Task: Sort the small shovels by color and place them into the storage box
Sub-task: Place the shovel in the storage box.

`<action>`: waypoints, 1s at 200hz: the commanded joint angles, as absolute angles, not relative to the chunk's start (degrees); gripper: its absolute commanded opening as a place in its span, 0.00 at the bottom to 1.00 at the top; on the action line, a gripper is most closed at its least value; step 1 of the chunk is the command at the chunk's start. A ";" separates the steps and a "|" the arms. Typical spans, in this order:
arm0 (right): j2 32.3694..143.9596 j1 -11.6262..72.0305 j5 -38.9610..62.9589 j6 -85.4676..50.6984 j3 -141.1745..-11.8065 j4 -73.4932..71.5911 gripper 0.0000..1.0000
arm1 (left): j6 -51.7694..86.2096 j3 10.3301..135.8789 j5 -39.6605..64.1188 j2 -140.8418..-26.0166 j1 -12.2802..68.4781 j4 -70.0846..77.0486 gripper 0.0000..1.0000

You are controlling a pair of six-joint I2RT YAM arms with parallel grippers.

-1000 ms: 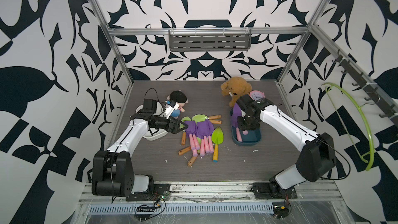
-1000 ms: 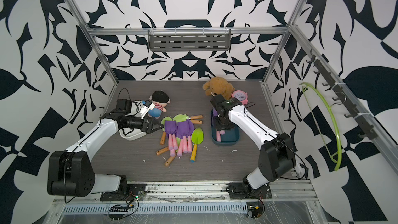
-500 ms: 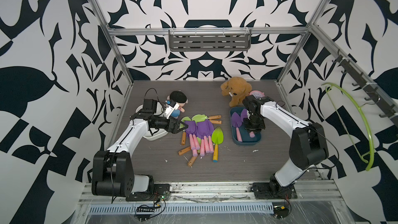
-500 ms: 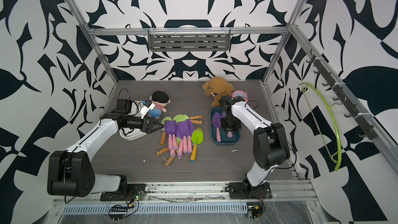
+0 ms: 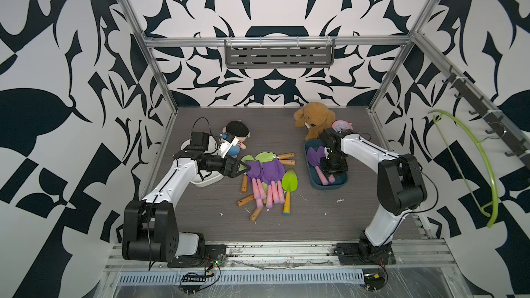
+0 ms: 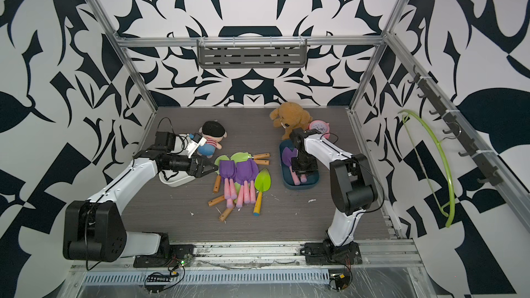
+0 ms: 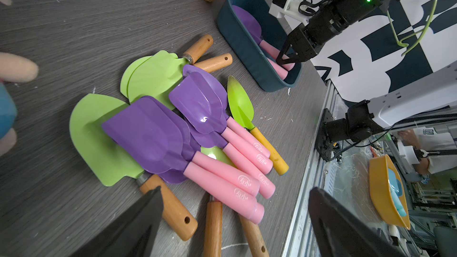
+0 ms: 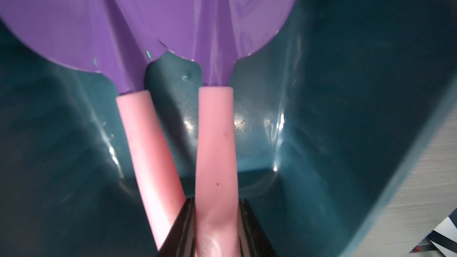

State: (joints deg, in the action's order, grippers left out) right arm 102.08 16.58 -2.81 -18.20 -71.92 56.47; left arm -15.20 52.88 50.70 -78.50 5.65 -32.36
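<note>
**Right wrist view: right gripper (image 8: 215, 221) pinching a purple shovel (image 8: 215, 132) inside the blue box (image 8: 346, 95)**

The right gripper is narrowed onto the shovel's pink handle, low in the box. A second purple shovel (image 8: 146, 132) lies alongside it there. The left gripper (image 5: 241, 169) is spread wide and empty, and hovers at the edge of the pile (image 5: 266, 179) on the counter (image 5: 315, 219). In the pile, purple blades lie over green shovels (image 7: 99, 139) with wooden handles, beside one yellow-handled shovel (image 7: 241, 105).

These look light, stiff and glossy. The blades would probably slip, so mid-handle seems the better hold. The crossed, stacked handles are the main hindrance, since lifting one could drag its neighbours.

A white tub (image 5: 208, 180) sits under the left arm. A doll (image 5: 233, 139) lies behind the pile. A teddy bear (image 5: 314, 118) and a pink clock (image 5: 341, 126) stand just behind the box.
</note>
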 commanded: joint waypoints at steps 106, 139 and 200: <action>104.40 16.20 -7.91 -17.12 -75.84 57.74 0.39 | -16.70 52.12 50.54 -78.80 5.59 -33.69 0.99; 105.11 16.26 -6.67 -16.79 -76.55 56.85 0.39 | -16.87 52.11 50.43 -78.58 5.55 -33.82 0.99; 107.10 16.17 -7.35 -17.14 -76.42 55.46 0.33 | -17.20 51.97 50.27 -78.40 5.53 -34.01 0.99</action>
State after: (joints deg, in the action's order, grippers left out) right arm 107.22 16.47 -6.07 -17.30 -75.05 55.31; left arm -16.16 52.88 50.06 -78.50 5.63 -32.42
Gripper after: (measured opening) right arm 0.342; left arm 0.994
